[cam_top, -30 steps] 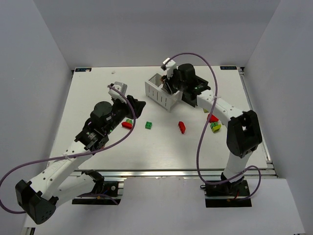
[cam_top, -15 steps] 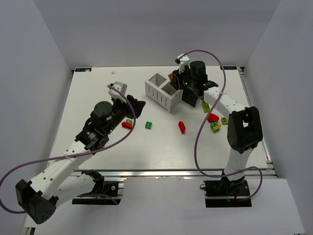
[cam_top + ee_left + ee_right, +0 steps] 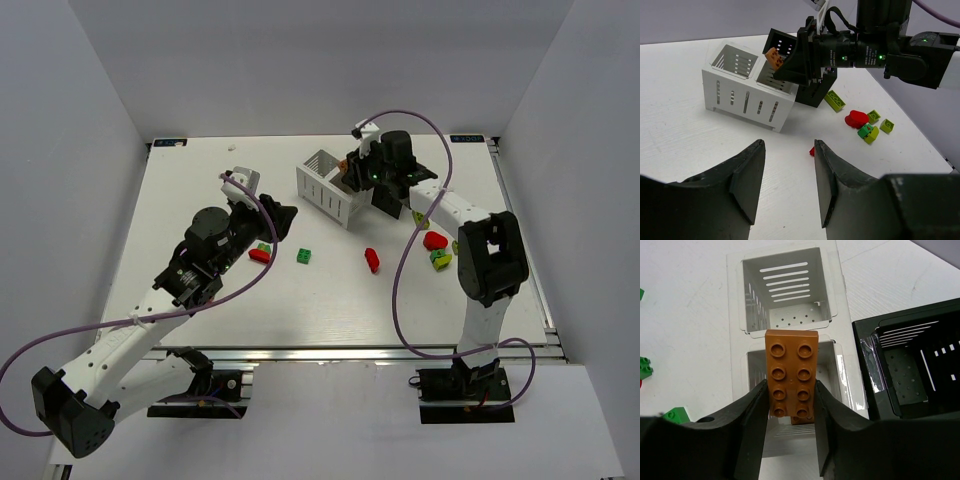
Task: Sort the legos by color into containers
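Observation:
My right gripper (image 3: 791, 387) is shut on a flat orange-brown plate (image 3: 791, 372), held by its long sides above the white container (image 3: 735, 300), over the nearer of its two compartments. The left wrist view shows that plate (image 3: 773, 56) at the rim of the white container (image 3: 747, 90). The black container (image 3: 910, 370) stands right beside it. My left gripper (image 3: 788, 150) is open over bare table, with nothing between its fingers. Loose legos lie on the table: a red one (image 3: 372, 259), a green one (image 3: 304, 256), and a red (image 3: 259, 254) and yellow-green pair by the left gripper (image 3: 285, 220).
More legos sit to the right of the containers: a red one (image 3: 856, 119), a green and yellow-green pair (image 3: 868, 133) and three yellow-green bricks (image 3: 836, 100). The right arm (image 3: 450, 210) reaches across them. White walls enclose the table on three sides.
The right gripper moved lower over the white container with the orange-brown plate. The left arm has not moved.

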{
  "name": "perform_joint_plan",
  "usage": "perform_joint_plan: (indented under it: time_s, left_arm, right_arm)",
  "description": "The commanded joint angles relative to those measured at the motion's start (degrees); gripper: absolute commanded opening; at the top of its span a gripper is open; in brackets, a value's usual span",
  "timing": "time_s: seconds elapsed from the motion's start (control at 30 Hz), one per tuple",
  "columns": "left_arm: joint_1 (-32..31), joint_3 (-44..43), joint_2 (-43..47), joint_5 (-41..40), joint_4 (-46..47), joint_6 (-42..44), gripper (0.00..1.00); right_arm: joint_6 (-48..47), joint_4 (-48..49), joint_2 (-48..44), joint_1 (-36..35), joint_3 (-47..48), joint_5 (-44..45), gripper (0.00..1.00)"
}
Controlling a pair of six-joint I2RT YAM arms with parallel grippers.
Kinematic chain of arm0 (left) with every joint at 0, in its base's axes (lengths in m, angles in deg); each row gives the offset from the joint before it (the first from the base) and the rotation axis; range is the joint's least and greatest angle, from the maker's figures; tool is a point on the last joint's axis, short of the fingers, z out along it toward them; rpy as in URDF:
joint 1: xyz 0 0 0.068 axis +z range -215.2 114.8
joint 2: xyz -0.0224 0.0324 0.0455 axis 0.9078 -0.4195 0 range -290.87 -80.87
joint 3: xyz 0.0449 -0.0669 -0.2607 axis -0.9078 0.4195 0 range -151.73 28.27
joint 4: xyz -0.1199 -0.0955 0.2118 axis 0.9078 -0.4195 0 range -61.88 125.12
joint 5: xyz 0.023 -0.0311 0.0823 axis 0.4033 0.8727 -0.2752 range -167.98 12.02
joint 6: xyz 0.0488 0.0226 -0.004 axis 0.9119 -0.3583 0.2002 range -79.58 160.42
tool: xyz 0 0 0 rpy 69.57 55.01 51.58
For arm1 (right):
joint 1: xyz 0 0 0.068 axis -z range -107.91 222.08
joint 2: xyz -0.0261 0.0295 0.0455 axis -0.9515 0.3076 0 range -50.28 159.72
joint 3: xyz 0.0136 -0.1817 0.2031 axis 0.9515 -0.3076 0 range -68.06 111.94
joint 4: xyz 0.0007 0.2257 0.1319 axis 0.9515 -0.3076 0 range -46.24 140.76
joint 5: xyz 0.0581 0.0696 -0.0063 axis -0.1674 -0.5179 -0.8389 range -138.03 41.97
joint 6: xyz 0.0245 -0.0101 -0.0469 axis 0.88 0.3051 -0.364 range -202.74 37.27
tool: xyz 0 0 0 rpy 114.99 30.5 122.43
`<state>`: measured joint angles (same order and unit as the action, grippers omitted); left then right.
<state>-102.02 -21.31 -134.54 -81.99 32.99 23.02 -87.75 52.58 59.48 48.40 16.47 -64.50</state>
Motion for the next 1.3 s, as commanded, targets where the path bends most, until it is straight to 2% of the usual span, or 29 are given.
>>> perform_joint_plan:
  time_s: [0.0,0.3,0.43,0.57,0.63,0.7,0.77,0.93,1.1,1.17,1.27]
  left_arm:
    - [0.17,-0.25,1.37,0.14,0.46,0.53,0.54]
    - [0.08,-0.08,1.11,-0.03,0.37,0.71,0.55]
    - [0.08,-0.08,0.85,-0.03,0.29,0.88,0.55]
    - [0.08,-0.16,0.32,0.23,0.20,1.06,0.57]
    - [0.08,-0.34,-0.12,0.49,-0.06,1.15,0.58]
    - [0.08,-0.78,-1.17,0.85,-0.59,1.32,0.60]
    - [0.08,-1.13,-2.49,0.59,-1.21,1.33,0.62]
    - [0.17,-1.04,-4.42,-1.26,-1.64,1.50,0.70]
    - [0.08,-1.48,-6.62,-1.79,-2.44,1.68,0.71]
    - [0.08,-1.74,-7.85,-1.96,-2.96,1.85,0.72]
    - [0.08,-2.88,-10.31,-2.40,-4.81,2.03,0.72]
  right_arm:
    - [0.18,1.60,-0.07,0.04,1.78,-0.93,0.43]
    - [-0.61,0.90,-1.82,0.04,1.86,-1.02,0.62]
    - [-1.22,-1.64,-4.89,0.04,1.69,-1.99,0.64]
    - [-6.57,-8.73,-14.79,0.04,-1.82,-4.61,0.68]
    - [-11.47,-12.79,-19.29,0.04,-4.19,-9.87,0.69]
    - [-14.13,-17.27,-26.24,-0.05,-10.24,-17.06,0.70]
    - [-14.93,-19.31,-32.55,-0.57,-16.81,-20.34,0.70]
    - [-14.58,-24.32,-41.27,-2.42,-25.90,-18.43,0.70]
    - [-17.55,-21.43,-46.12,-2.68,-34.25,-12.73,0.69]
    - [-17.75,-22.22,-47.70,-2.77,-34.61,-8.34,0.68]
    - [-19.76,-21.25,-49.72,-3.12,-36.28,-7.09,0.68]
